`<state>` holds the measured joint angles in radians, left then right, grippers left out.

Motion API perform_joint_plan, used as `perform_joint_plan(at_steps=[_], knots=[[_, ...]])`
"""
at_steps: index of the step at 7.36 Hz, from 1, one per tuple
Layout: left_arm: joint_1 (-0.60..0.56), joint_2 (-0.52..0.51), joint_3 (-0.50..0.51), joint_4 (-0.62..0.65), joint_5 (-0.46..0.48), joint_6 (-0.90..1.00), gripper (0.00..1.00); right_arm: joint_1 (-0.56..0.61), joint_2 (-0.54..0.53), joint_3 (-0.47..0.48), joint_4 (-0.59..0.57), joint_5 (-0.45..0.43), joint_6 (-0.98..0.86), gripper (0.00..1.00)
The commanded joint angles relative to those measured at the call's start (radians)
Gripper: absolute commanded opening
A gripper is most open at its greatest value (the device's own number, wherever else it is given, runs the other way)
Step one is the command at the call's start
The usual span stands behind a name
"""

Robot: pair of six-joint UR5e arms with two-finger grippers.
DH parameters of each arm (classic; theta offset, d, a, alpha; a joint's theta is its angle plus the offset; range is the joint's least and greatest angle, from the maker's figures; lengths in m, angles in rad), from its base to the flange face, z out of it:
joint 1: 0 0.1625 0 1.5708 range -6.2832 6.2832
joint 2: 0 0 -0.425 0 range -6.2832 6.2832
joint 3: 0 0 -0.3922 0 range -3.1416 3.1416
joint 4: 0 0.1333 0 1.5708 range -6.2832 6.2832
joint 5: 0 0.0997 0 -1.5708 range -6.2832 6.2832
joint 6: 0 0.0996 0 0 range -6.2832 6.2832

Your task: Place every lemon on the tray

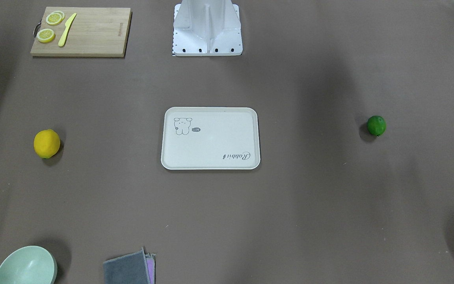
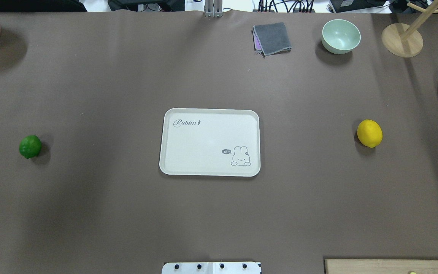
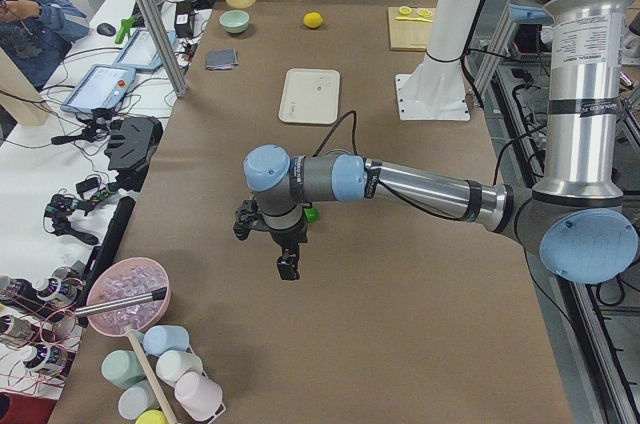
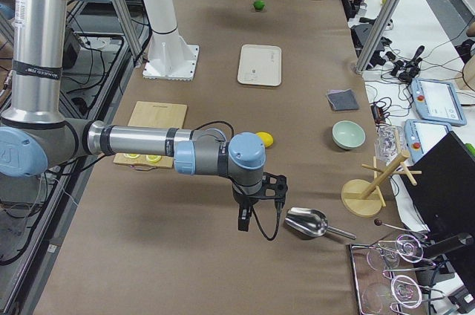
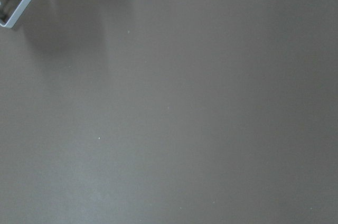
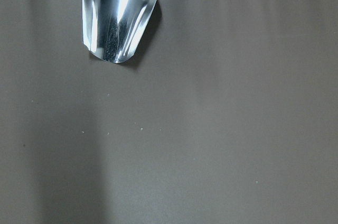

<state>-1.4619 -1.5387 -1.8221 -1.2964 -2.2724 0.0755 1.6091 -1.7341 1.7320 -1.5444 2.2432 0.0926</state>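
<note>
Two lemons are recorded on the desk, neither of them on the tray; the task is judged not yet begun. At the left end, the left tool (image 3: 285,256) is held above bare desk, outboard of the green lemon (image 2: 30,146). Whether it is spread or pressed together cannot be told, as it is shown only from the side. The green lemon is found well apart from the tray, on the left arm's side, and is judged to be placed there for that arm. It is almost round, so its long axis cannot be fixed with confidence. The tray (image 2: 203,140) is set at the centre, judged reachable by both arms, with its long axis running left to right and its lettering upright towards the robot. The yellow lemon (image 2: 369,133) is laid well to the right of the tray, its long axis running roughly towards and away from the robot, slightly skewed. It is judged to be meant for the right arm. The right tool (image 4: 245,217) is held over the desk near a metal scoop (image 6: 119,15); its state likewise cannot be told.
</note>
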Motion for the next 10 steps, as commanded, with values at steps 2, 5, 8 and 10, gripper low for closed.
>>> perform_joint_plan(at_steps=[2,5,8,10], knots=[[0.188,-0.049,-0.088,-0.006,-0.001,-0.297,0.98,0.000,-0.002,0.000,0.004,0.001,-0.001,1.00],[0.308,-0.083,-0.091,-0.124,0.002,-0.490,0.98,-0.009,0.019,0.011,0.012,0.092,0.068,1.00],[0.376,-0.147,-0.013,-0.144,0.008,-0.568,0.98,-0.125,0.126,0.014,0.010,0.133,0.275,1.00],[0.408,-0.144,0.029,-0.228,0.005,-0.627,0.98,-0.227,0.212,0.012,0.010,0.133,0.433,1.00]])
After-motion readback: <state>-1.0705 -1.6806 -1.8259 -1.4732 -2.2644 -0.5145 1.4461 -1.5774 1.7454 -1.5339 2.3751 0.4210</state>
